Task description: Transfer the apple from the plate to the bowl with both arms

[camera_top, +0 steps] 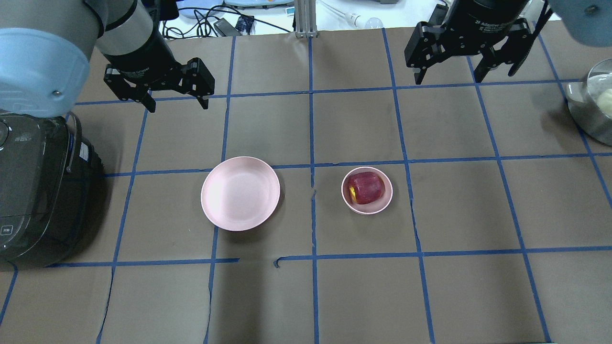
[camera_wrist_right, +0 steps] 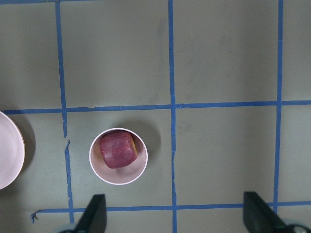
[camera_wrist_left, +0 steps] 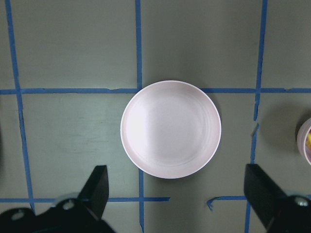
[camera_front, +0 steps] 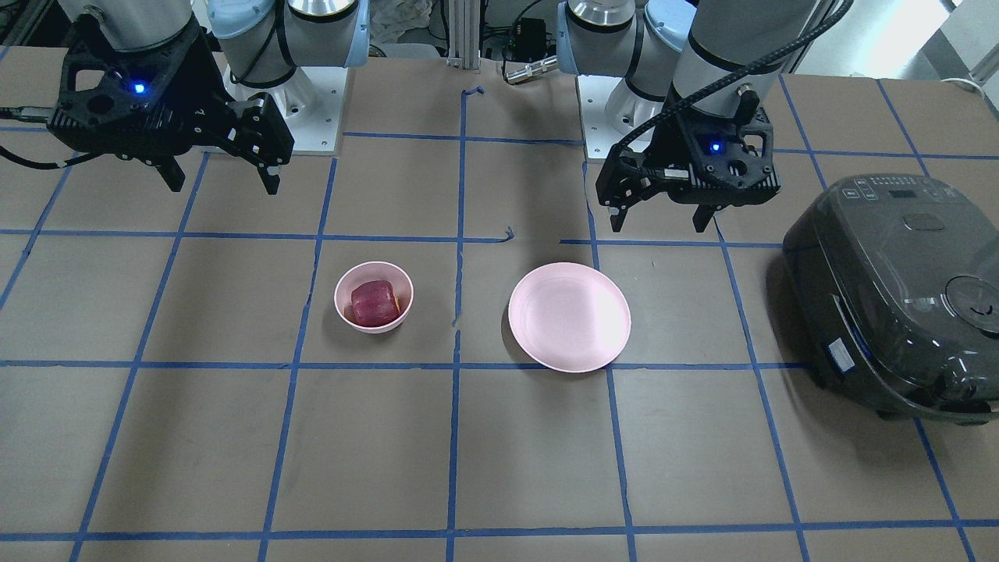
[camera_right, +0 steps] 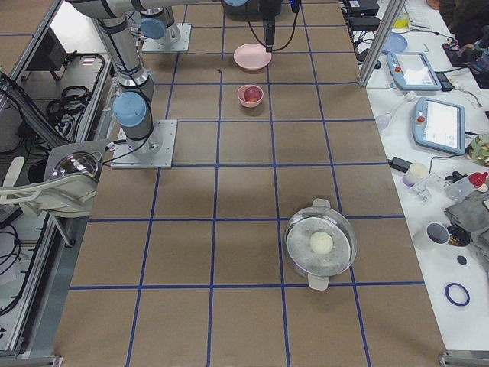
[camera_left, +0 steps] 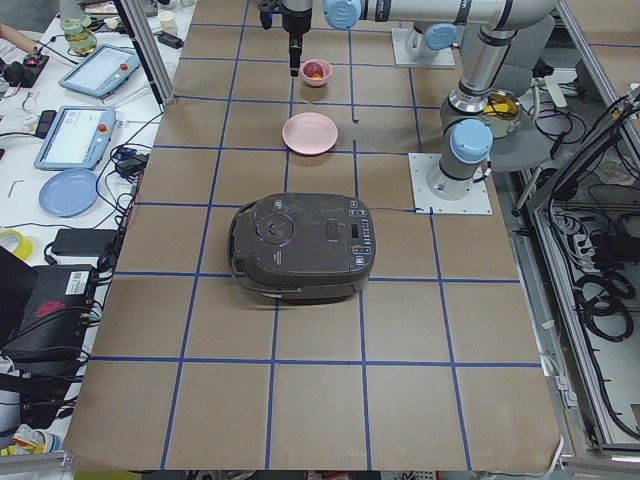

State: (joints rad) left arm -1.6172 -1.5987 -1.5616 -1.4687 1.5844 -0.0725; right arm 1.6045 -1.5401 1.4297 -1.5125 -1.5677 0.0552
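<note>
The dark red apple (camera_front: pixel 375 303) lies inside the small pink bowl (camera_front: pixel 347 320); the overhead view shows the apple (camera_top: pixel 366 187) in the bowl (camera_top: pixel 377 206) too. The wide pink plate (camera_front: pixel 570 316) is bare and stands beside the bowl; it also shows in the overhead view (camera_top: pixel 240 193). My left gripper (camera_top: pixel 179 106) is open and empty, raised behind the plate (camera_wrist_left: pixel 170 129). My right gripper (camera_top: pixel 464 76) is open and empty, raised well behind the bowl. The right wrist view looks down on the apple (camera_wrist_right: pixel 116 149) between the spread fingers (camera_wrist_right: pixel 95 213).
A black rice cooker (camera_top: pixel 33 191) stands at the table's left end, near the left arm. A metal pot (camera_top: pixel 593 100) holding a pale round item sits at the right end. Blue tape lines grid the brown table.
</note>
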